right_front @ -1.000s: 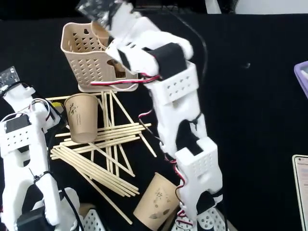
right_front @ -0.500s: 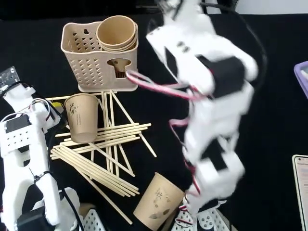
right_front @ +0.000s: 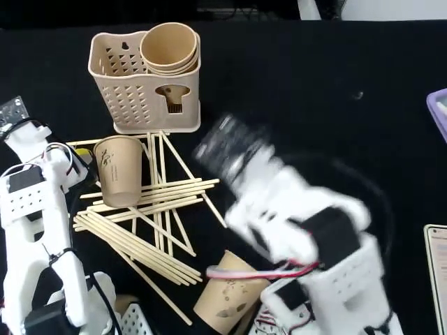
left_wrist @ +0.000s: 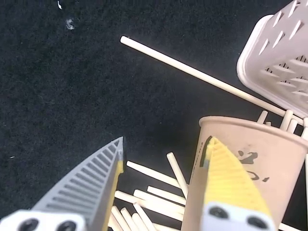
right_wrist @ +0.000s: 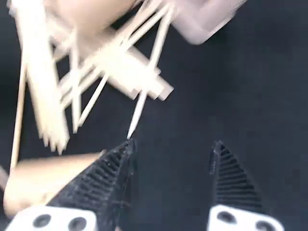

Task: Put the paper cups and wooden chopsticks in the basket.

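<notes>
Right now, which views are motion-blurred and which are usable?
High view: the white right arm is smeared, while the beige perforated plastic basket and loose wooden chopsticks are crisp. Left wrist view: crisp throughout, including the brown paper cup. Right wrist view: the chopsticks are streaked, but that arm's own jaws are crisp.

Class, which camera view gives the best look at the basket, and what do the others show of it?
The high view: the whole basket is there, with stacked paper cups inside. The left wrist view catches one perforated corner; the right wrist view, a blurred piece, probably its edge.
</notes>
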Tool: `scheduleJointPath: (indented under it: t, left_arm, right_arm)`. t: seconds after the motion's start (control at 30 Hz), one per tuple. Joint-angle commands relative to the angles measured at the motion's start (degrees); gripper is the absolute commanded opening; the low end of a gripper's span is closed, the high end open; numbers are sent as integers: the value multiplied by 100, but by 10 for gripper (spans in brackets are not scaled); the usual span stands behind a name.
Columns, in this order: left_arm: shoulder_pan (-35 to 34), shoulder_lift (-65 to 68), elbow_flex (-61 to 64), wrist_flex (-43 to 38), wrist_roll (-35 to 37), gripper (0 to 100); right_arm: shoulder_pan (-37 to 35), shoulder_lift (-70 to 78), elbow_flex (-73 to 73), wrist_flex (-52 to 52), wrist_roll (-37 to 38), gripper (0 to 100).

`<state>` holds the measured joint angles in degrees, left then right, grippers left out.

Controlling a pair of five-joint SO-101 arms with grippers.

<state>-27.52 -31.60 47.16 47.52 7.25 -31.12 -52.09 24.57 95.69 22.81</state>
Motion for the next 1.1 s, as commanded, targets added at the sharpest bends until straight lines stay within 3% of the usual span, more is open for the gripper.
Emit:
scheduleJointPath:
  t: [0.0,0.3,0.63,0.93,1.07]
  left_arm:
    - [13,-141,-75,-79,44,273]
    - [13,-132,-75,-88,44,273]
    - [13,-132,-75,-97,44,273]
    - [13,-132,-75,-97,44,273]
    - [13,-132,-75,-97,44,273]
  right_arm:
    - [-923,-356,1903,-202,167,250]
    - [-1134,338,1974,-132,167,247]
    - [-862,2255,1314,387,273,206]
    - [-1169,2580,1235,527,1776,62]
    - [-1160,2580,1095,554,2347,44]
